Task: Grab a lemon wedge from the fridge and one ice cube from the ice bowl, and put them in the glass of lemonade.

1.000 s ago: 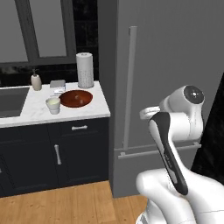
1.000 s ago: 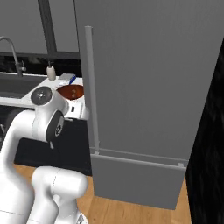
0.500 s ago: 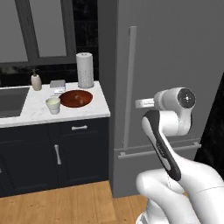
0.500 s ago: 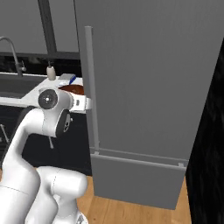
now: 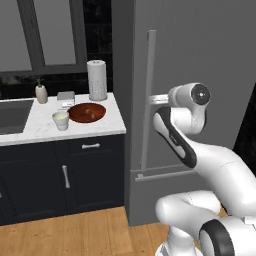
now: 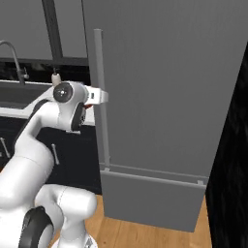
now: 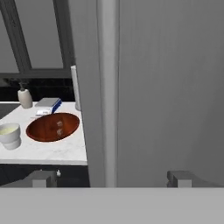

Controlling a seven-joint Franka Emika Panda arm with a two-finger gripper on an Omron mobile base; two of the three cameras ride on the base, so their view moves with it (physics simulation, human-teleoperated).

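The tall grey fridge point(image 5: 200, 75) stands shut, so the lemon wedge is hidden. My gripper point(image 5: 154, 99) is open, level with the middle of the long bar handle point(image 5: 150, 100) and right in front of it. From the hand, the handle point(image 7: 107, 87) runs upright between my two fingertips point(image 7: 43, 178), which stand wide apart and touch nothing. From the other side the gripper point(image 6: 100, 96) sits against the handle point(image 6: 99, 72). On the counter left of the fridge are the reddish-brown ice bowl point(image 5: 87, 112) and the glass of lemonade point(image 5: 60, 120). Ice cubes lie in the bowl point(image 7: 53, 127).
A paper towel roll point(image 5: 97, 80), a soap dispenser point(image 5: 41, 93) and a small flat box point(image 5: 65, 96) stand at the back of the white counter point(image 5: 107, 127). A sink point(image 5: 10, 115) lies far left. Dark cabinets sit below, over wooden floor.
The arm has swung up and forward, carrying the open hand from in front of the robot to the fridge handle. The jaws have stayed wide apart. Nothing on the counter has moved.
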